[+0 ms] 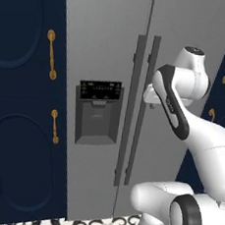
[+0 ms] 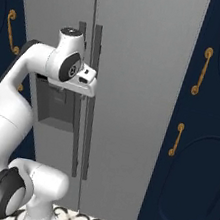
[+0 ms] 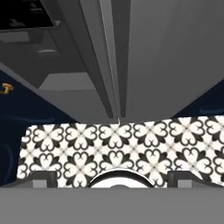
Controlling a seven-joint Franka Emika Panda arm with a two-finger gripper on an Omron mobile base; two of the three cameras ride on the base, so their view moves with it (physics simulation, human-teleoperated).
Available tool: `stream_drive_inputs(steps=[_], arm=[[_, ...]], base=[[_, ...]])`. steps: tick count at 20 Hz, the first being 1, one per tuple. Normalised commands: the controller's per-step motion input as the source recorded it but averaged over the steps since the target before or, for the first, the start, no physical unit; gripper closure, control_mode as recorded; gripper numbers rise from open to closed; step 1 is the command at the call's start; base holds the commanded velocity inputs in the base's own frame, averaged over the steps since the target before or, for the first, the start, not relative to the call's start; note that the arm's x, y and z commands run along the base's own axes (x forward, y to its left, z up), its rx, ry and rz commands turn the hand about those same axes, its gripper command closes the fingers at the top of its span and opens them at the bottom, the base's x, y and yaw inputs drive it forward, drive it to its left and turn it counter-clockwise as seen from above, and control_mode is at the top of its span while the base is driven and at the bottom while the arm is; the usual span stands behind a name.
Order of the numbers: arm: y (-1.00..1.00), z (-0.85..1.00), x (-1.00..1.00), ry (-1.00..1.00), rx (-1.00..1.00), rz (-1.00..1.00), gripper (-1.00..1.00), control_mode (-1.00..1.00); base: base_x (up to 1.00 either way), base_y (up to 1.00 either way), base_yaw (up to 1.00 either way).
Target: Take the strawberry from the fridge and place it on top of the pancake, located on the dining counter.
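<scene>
Before me the fridge (image 1: 112, 45) is standing with both doors shut. My claw (image 3: 112, 180) is pointing down over the patterned floor (image 3: 131, 148), and I cannot tell its spread.

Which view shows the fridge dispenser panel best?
Left base view: the dispenser panel faces the camera unobstructed, on the closed left door of the fridge. In the right base view the arm covers most of it. The hand view catches it skewed, at the top left.
</scene>
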Motion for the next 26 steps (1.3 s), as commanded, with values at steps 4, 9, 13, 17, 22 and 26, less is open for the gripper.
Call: stream_drive_inputs(steps=[4,9,13,17,22,26], arm=[[0.0,0.0,0.0,0.0,0.0,0.0,-1.0,1.0],[0.01,0.05,0.46,-0.25,-0.08,0.0,-1.0,-1.0],[0.0,0.02,0.68,-0.31,-0.09,-0.03,-1.0,-1.0],[-0.15,0.0,0.87,-0.33,0.0,0.0,-1.0,-1.0],[0.0,-0.08,0.62,-0.03,0.0,0.0,-1.0,-1.0],[-0.26,-0.01,0.22,-0.1,0.0,0.0,-1.0,-1.0]], base=[[-0.01,0.04,0.0],[0.0,0.0,0.0],[0.0,0.0,0.0],[0.0,0.0,0.0],[0.0,0.0,0.0],[0.0,0.0,0.0]])
